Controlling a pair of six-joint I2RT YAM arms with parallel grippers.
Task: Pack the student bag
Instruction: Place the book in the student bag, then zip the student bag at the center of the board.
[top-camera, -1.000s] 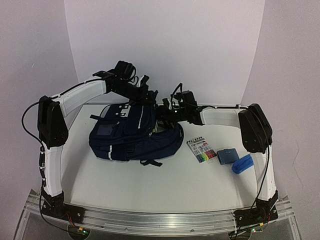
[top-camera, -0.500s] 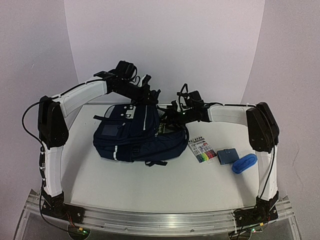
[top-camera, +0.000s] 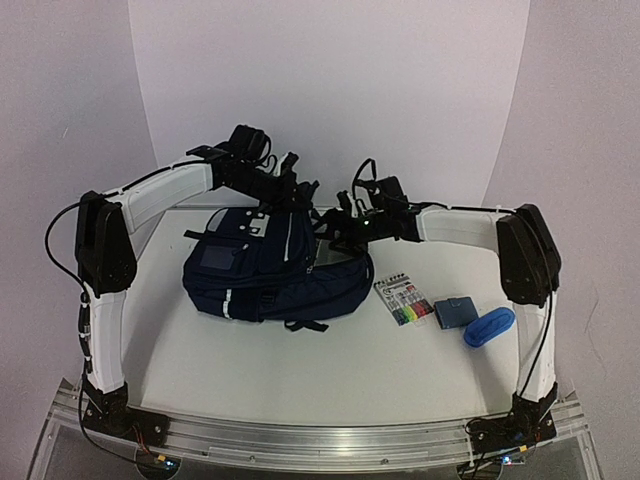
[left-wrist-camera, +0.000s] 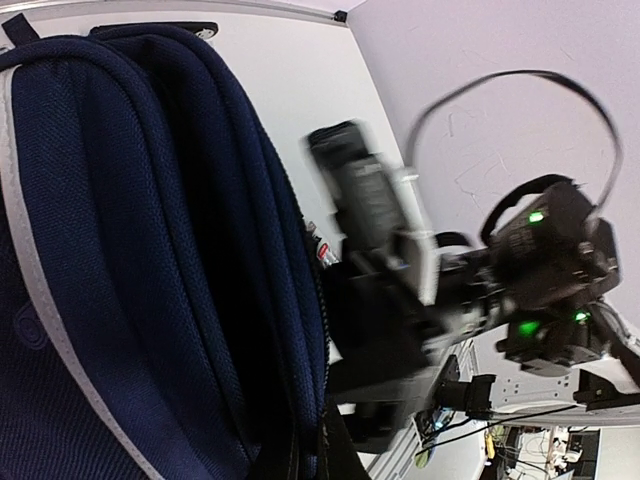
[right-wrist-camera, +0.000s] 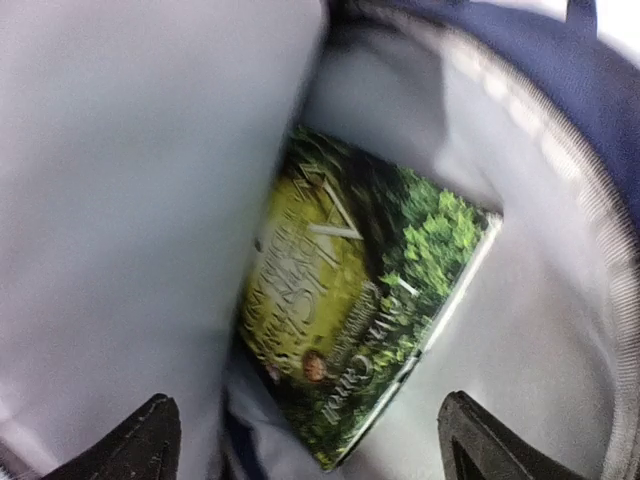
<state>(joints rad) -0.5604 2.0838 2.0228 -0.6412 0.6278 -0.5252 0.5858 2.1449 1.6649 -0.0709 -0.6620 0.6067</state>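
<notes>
- Navy fabric marked out the student bag (top-camera: 265, 270), which lay on its side left of centre on the table (top-camera: 330, 370) with its mouth turned toward the right arm.
- The right gripper (top-camera: 336, 228) was inside that mouth. Its own view showed its fingertips (right-wrist-camera: 158, 432) apart with nothing between them, just above a green-covered book (right-wrist-camera: 360, 320) resting against the pale lining (right-wrist-camera: 120, 200).
- With the fingers spread that wide, drawing the arm out could have hooked one on the lining or the zip edge. A snag there would likely have dragged the bag across the table or tipped the book back out.
- The left gripper (top-camera: 297, 196) sat at the bag's upper rear edge. Its fingers showed at the bottom of its wrist view, clamped on the fabric.
- If the left gripper's hold on the fabric was slight, the flap could have sagged onto the right wrist.
- Both wrists crowded the same opening, so a careless retreat risked the arms knocking together.
- A marker pack (top-camera: 404, 300), a small blue pouch (top-camera: 455, 312) and a bright blue case (top-camera: 489, 327) lay outside to the right, so the packing looked unfinished.
- Any shift of the bag would have moved the mouth off line for these remaining items.
</notes>
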